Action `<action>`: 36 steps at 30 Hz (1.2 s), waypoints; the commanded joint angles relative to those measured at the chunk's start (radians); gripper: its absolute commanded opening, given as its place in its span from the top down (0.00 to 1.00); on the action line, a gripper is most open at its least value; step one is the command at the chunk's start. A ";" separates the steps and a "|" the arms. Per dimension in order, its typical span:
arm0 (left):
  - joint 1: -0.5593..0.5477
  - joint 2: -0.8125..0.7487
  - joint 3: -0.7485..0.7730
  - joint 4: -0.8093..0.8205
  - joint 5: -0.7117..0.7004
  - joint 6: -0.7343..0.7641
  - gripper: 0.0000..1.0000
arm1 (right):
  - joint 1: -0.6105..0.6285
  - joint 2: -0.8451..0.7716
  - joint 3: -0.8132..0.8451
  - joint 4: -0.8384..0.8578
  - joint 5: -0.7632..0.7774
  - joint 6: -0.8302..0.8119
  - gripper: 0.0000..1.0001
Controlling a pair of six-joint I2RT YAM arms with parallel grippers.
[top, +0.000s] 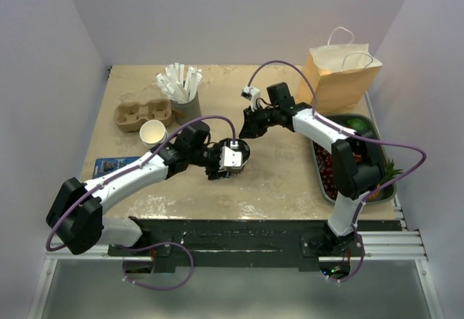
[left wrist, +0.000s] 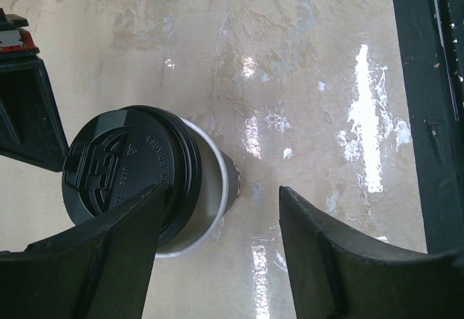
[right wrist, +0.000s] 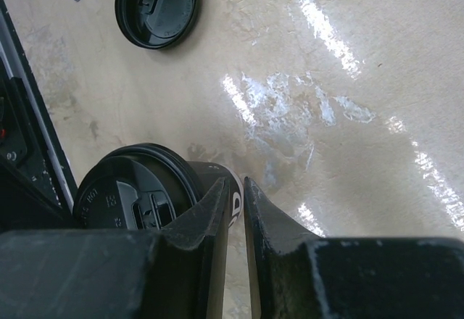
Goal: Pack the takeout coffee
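The takeout coffee (left wrist: 138, 167) stands mid-counter, off-centre between my left fingers (left wrist: 341, 261), which are spread wide: one crowds its lidded side, the other is well clear. Closing from here would likely shove or tip it rather than pinch it. My right fingers (right wrist: 196, 225), nearly together and holding nothing, sit just beside its lid and could knock it. Bare counter (left wrist: 304, 80) lies open past the cup. A black rail (left wrist: 428, 116) bounds the near edge, and the paper bag (top: 337, 76) stands at the far right corner.
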 commanded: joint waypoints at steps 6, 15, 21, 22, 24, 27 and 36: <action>-0.004 -0.014 0.025 0.043 0.002 0.006 0.32 | 0.025 -0.078 -0.022 -0.018 0.001 -0.014 0.81; -0.004 -0.022 0.016 0.041 -0.007 0.001 0.32 | 0.042 -0.091 -0.028 -0.033 0.048 -0.022 0.81; -0.004 -0.027 0.014 0.035 -0.012 0.000 0.32 | 0.048 -0.100 -0.026 -0.039 0.073 -0.022 0.81; -0.004 -0.027 0.014 0.034 -0.012 0.000 0.32 | 0.048 -0.103 -0.026 -0.039 0.076 -0.022 0.81; -0.004 -0.030 0.012 0.031 -0.015 0.001 0.32 | 0.051 -0.111 -0.026 -0.041 0.087 -0.022 0.81; -0.004 -0.028 0.014 0.028 -0.018 0.000 0.32 | 0.056 -0.117 -0.028 -0.044 0.094 -0.022 0.80; -0.004 -0.033 0.016 0.025 -0.015 -0.026 0.33 | 0.068 -0.132 -0.038 -0.049 0.097 -0.016 0.80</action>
